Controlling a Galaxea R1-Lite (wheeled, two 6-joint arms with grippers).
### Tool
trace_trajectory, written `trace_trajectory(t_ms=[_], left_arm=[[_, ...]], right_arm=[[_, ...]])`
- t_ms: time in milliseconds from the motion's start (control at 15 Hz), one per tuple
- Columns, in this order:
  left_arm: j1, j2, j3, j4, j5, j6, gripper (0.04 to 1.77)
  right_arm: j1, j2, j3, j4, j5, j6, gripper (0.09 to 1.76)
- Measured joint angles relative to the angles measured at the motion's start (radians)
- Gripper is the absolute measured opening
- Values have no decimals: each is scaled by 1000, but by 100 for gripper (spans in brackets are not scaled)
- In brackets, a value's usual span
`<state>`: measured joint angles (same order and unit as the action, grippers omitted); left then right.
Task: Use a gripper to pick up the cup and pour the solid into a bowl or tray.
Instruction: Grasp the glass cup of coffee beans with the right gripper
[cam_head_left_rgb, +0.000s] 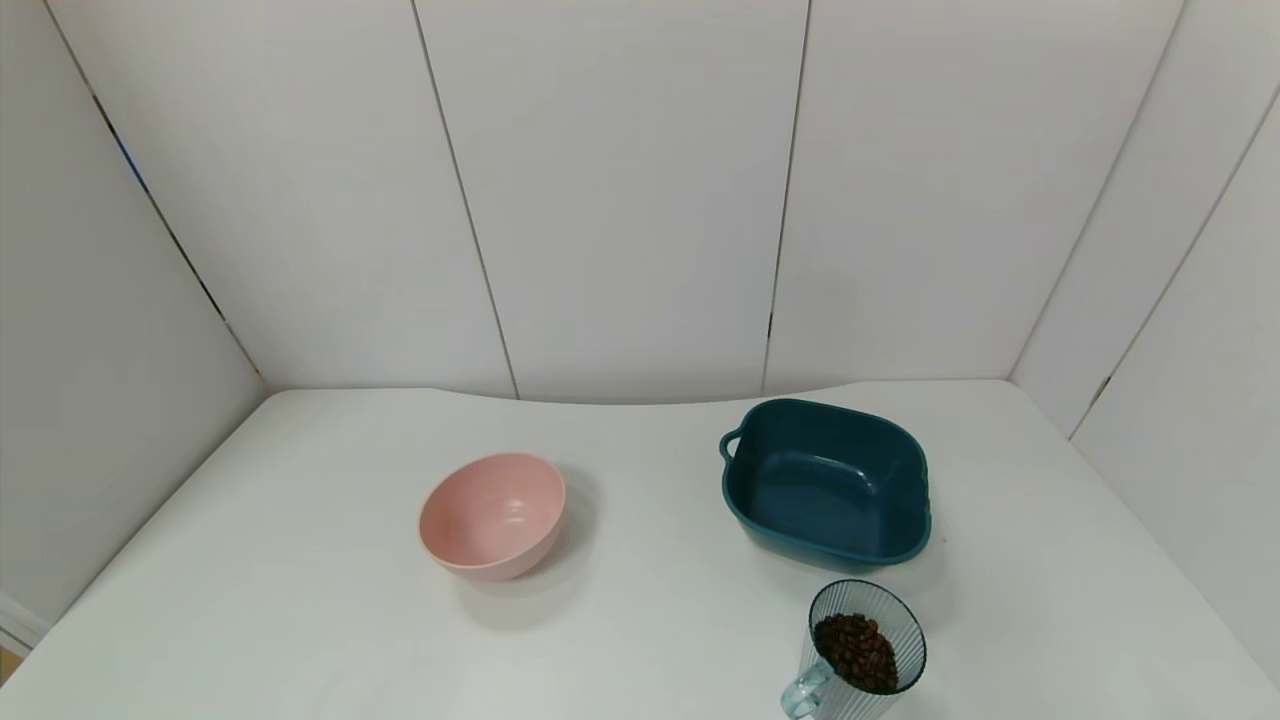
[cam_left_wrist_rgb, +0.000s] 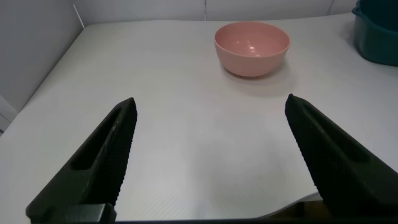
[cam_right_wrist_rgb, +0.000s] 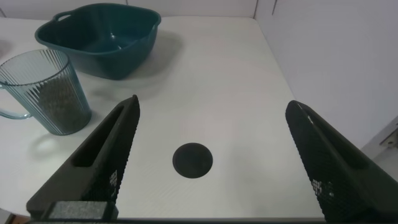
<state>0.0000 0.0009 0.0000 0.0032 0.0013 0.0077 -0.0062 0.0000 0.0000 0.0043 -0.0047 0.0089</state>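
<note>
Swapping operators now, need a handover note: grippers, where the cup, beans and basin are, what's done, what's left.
Left gripper: open, empty, above bare table short of the pink bowl.
Right gripper: open, empty, above the table beside the cup.
Cup upright at the table's near right edge, holding the beans, handle toward the robot's left.
Teal basin empty, just behind the cup.
Done: nothing yet.
Left: grasp cup, lift, pour beans into the basin.
</note>
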Motion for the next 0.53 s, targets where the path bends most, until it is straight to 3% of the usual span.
trace_trajectory(t_ms=[533], left_arm=[[0,0,0,0,0,0,172]], right_arm=[[0,0,-5,7,0,-15,171]])
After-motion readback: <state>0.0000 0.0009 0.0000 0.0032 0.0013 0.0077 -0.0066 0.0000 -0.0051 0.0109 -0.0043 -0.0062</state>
